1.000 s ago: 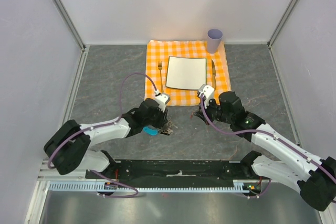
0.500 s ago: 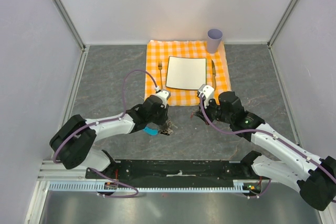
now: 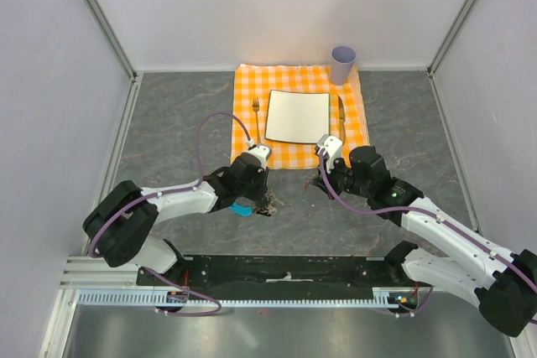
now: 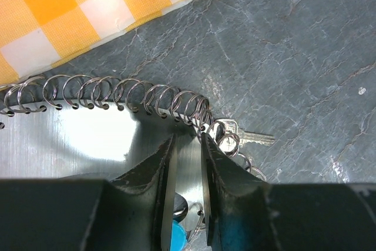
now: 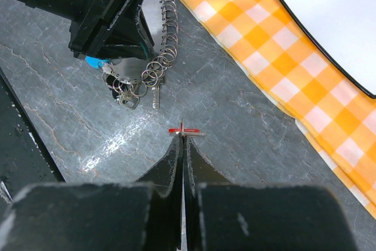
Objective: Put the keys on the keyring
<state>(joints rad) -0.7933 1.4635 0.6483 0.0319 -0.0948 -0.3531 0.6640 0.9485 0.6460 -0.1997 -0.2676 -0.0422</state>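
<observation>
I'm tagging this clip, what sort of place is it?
Probably a robot test booth staged as a dining spot: plain walls, a checked cloth with a plate and fork.

Keyring (image 4: pixel 117 95): row of linked silvery rings, lying in a curve on the grey counter (image 4: pixel 305 45), just beside the checked cloth (image 4: pixel 70 10) edge. Bright blue tab (image 5: pixel 94 61) at one end, among small metal bits. Silver key (image 4: pixel 252 138) on an end ring, flat, blade pointing outward. Red key (image 5: pixel 175 130): tiny, crosswise, near the ring cluster but apart from it.

cloth (image 3: pixel 248 81) orange-white check | key (image 5: pixel 182 130) red | keyring (image 4: pixel 188 105) silver | table (image 3: pixel 168 123) grey
</observation>
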